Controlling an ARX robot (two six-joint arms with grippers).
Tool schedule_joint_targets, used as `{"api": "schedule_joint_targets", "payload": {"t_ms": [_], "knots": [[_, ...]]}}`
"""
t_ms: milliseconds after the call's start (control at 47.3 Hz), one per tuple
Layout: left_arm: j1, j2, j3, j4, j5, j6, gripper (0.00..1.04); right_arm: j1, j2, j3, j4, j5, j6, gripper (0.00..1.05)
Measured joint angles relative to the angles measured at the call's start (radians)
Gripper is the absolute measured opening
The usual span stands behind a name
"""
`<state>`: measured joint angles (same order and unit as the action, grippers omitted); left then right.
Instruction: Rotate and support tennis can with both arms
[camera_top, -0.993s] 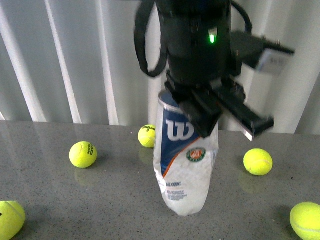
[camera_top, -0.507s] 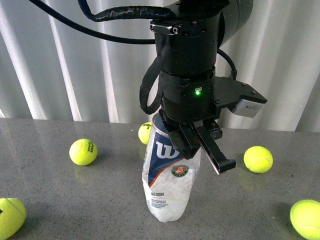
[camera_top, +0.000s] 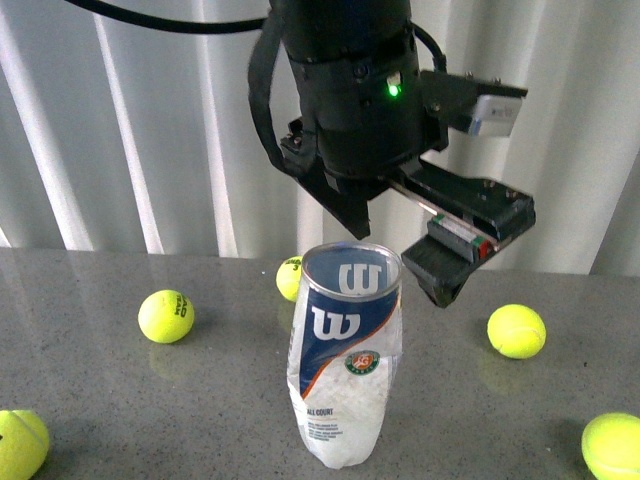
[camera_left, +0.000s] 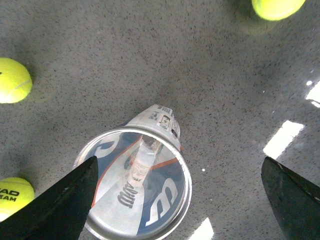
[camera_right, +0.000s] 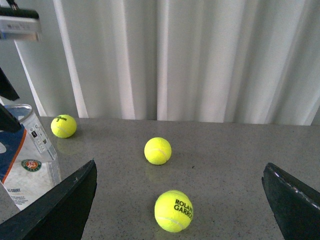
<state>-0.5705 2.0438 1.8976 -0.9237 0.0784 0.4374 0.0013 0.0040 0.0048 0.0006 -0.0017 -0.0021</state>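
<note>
Grey speckled bench (camera_top: 120, 400), white curtain behind. Tennis can (camera_top: 345, 360) upright, unsupported. Left end effector (camera_top: 400, 245) risen from can rim since half second ago, jaws apart above; right end effector (camera_right: 175, 210) apart, beside can. Can released, support pending.

Tennis can (camera_top: 343, 370): white "W", "ALL COURT". One ball (camera_right: 173, 210): "ROLAND GARRO…". Another ball (camera_left: 12, 196): "HEAD TEAM"

Grey speckled counter (camera_top: 120, 400), glossy, with faint reflections. The tennis can (camera_top: 344, 360) stands upright on it near the front, mouth open. Yellow-green tennis balls lie loose around it: one left (camera_top: 166, 316), one just behind the can (camera_top: 290, 277), one right (camera_top: 516, 331), two at the front corners (camera_top: 20, 443) (camera_top: 612, 446).
</note>
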Motion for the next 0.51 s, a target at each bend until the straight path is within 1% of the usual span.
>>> {"api": "schedule_joint_targets", "payload": {"t_ms": [127, 190, 232, 254, 296, 465, 486, 507], "knots": [[0.021, -0.097, -0.039, 0.031, 0.047, -0.102, 0.98, 0.0, 0.0, 0.0, 0.0, 0.0, 0.0, 0.98], [0.035, -0.167, -0.094, 0.111, 0.058, -0.203, 0.98, 0.0, 0.0, 0.0, 0.0, 0.0, 0.0, 0.98], [0.043, -0.22, -0.147, 0.186, 0.04, -0.281, 0.98, 0.0, 0.0, 0.0, 0.0, 0.0, 0.0, 0.98], [0.048, -0.266, -0.195, 0.248, 0.019, -0.354, 0.98, 0.0, 0.0, 0.0, 0.0, 0.0, 0.0, 0.98], [0.053, -0.312, -0.237, 0.291, 0.01, -0.424, 0.98, 0.0, 0.0, 0.0, 0.0, 0.0, 0.0, 0.98], [0.06, -0.354, -0.253, 0.303, 0.008, -0.505, 0.98, 0.0, 0.0, 0.0, 0.0, 0.0, 0.0, 0.98], [0.057, -0.358, -0.267, 0.327, -0.024, -0.504, 0.97, 0.0, 0.0, 0.0, 0.0, 0.0, 0.0, 0.98], [0.05, -0.385, -0.344, 0.47, -0.14, -0.493, 0.92, 0.0, 0.0, 0.0, 0.0, -0.001, 0.0, 0.98]]}}
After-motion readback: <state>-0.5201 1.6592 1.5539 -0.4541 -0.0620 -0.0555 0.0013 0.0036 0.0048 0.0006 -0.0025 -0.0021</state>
